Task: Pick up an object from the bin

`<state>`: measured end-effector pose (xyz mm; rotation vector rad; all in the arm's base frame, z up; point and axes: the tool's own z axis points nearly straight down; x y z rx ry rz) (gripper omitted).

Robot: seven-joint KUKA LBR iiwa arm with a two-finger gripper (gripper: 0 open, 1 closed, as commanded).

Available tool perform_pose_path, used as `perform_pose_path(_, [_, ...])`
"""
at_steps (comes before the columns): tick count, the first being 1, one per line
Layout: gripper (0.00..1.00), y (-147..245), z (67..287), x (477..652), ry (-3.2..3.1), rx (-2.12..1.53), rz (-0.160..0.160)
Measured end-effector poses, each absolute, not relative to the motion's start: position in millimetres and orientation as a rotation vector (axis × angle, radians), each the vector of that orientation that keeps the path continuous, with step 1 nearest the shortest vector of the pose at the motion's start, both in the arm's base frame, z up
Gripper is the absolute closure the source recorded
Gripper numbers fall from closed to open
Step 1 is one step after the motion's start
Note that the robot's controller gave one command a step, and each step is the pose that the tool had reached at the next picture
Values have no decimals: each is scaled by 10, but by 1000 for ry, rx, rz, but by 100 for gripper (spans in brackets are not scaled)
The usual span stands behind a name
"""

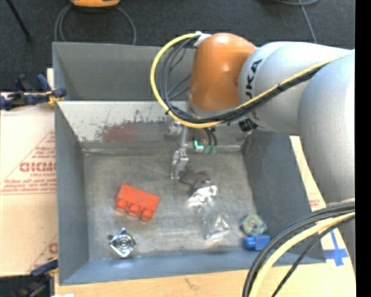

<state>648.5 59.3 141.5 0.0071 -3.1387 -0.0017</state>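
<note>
My gripper (179, 165) hangs below the orange wrist cover, near the back middle of the bin. One finger (178, 163) reaches down beside a small dark, brownish lump (195, 178) on the bin floor. Just below that lump lies a white crumpled piece (203, 195), and under it a clear plastic wrapper (214, 225).
An orange-red block with round studs (136, 202) lies at the left middle. A shiny metal piece (121, 242) sits at the front left. A round greenish part (251, 223) and a blue piece (256, 242) lie at the front right.
</note>
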Motion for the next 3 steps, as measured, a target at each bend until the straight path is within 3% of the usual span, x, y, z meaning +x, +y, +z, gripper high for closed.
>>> perform_pose_path(1, [0, -154, 720, 6344, -3151, -55, -7])
perform_pose_path(2, [100, -135, 765, 6368, -3157, -46, -3])
perform_pose_path(3, [100, -326, 2933, 6192, -3113, 507, 6])
